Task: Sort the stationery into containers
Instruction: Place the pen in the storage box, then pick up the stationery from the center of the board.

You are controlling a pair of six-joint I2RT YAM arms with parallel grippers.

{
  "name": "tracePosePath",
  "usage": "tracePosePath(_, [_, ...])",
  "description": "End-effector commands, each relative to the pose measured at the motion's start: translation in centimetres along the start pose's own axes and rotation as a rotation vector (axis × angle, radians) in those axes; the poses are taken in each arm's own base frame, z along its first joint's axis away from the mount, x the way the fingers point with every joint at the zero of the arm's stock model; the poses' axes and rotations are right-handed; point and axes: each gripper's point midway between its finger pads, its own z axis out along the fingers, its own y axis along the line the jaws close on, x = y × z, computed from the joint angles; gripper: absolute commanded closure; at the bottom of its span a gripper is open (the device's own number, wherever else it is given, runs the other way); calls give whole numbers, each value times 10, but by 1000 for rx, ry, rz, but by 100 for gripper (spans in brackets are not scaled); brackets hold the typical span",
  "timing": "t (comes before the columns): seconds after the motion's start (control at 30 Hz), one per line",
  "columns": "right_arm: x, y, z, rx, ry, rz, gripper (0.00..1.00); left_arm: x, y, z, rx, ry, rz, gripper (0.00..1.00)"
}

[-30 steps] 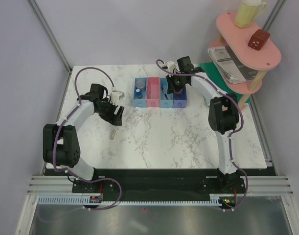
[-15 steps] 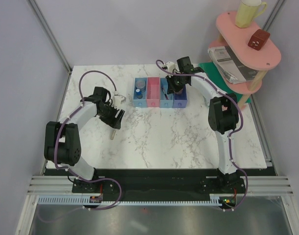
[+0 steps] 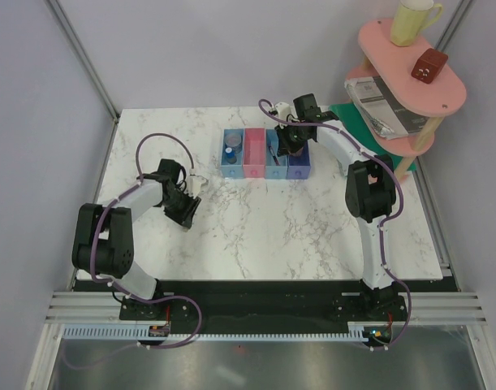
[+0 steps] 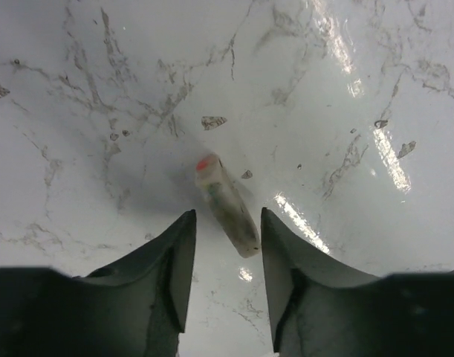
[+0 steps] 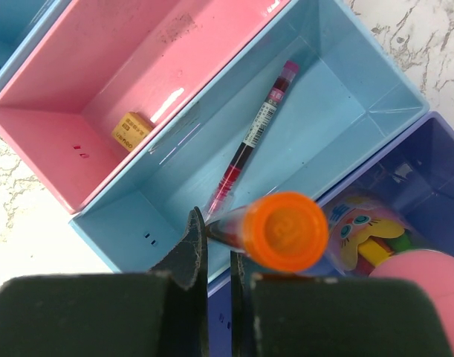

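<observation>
Left tool (image 4: 227, 214): sat low on the marble tabletop (image 3: 312, 236) near its left edge, jaws partly spread, not gripping anything.
Short grey-brown stick (image 4: 227, 205): lay flat on the tabletop, its near end between the two fingers and its red-tipped end pointing away from them; no finger was clearly pressing on it.
Right tool (image 5: 217, 236): was above the row of bins by the middle of the far edge, jaws pressed together, pinching the orange-capped pen (image 5: 284, 230).
Orange-capped pen: was held over the boundary between the light blue bin (image 5: 375, 97) and the purple-blue bin (image 5: 427, 160), seen end-on.
Thin red pen (image 5: 253, 131): lay diagonally on the floor of the light blue bin.
Pink-red bin (image 5: 78, 89): held one small yellow block (image 5: 132, 128) near a corner.
Purple-blue bin: held a piece with a cartoon face (image 5: 358, 236).
Blue bin (image 3: 231, 154): had dark round items inside.
Top view only: showed both arms and all four bins joined in a row; the left tool hid the stick there.
Wrist views only: showed the stick, the yellow block and the pinched pen clearly.
</observation>
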Motion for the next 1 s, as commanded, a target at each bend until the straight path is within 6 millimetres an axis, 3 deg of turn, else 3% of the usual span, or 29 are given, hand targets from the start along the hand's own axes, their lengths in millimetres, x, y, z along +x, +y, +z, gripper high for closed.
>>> tracePosePath(0.0, [-19,6,-18,-4,-45,-24,98,-3,4,0,-30,-27,10,66])
tracePosePath(0.2, [-10,4,-18,2,-18,-27,87,-3,5,1,-30,-27,8,98])
tracePosePath(0.4, [-10,6,-21,-1,-16,-33,63,-13,3,-5,-25,-62,7,98])
tracePosePath(0.53, [-15,8,-28,0,-27,-40,54,-31,3,-20,-29,-124,8,98])
tracePosePath(0.73, [-23,12,-39,-2,-47,-47,49,-85,3,-60,-21,-274,-6,98])
tracePosePath(0.87, [-39,22,-57,-17,-95,-61,47,-143,2,-97,-4,-415,-11,98])
tracePosePath(0.97, [-56,37,-75,-51,-149,-87,46,-181,-4,-113,37,-489,-16,98])
